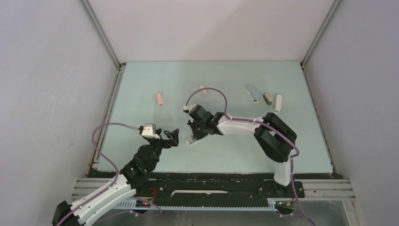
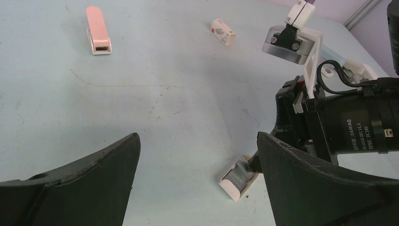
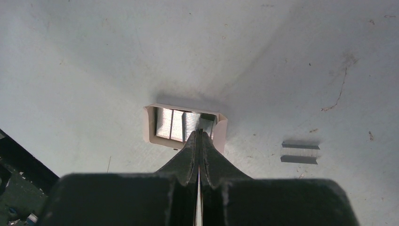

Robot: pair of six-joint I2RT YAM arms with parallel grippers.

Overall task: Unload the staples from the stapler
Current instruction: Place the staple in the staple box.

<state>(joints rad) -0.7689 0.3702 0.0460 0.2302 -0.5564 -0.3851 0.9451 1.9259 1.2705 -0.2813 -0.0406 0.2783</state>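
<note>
A small white box of staples lies open on the pale table, its shiny grey strips of staples facing up. My right gripper (image 3: 201, 133) is shut, and its tips press down into the right end of the box. One short grey strip of staples (image 3: 300, 152) lies loose on the table just right of the box. My left gripper (image 2: 197, 136) stands wide open with nothing between its fingers, just left of the box (image 2: 239, 177). In the top view the left gripper (image 1: 173, 136) faces the right gripper (image 1: 195, 134) at close range.
A pink stapler (image 1: 160, 99) lies at the far left and a small white box (image 1: 203, 89) behind the right arm. A blue stapler (image 1: 252, 92), a grey one (image 1: 267, 98) and a white one (image 1: 278, 102) lie at the far right. Walls enclose three sides.
</note>
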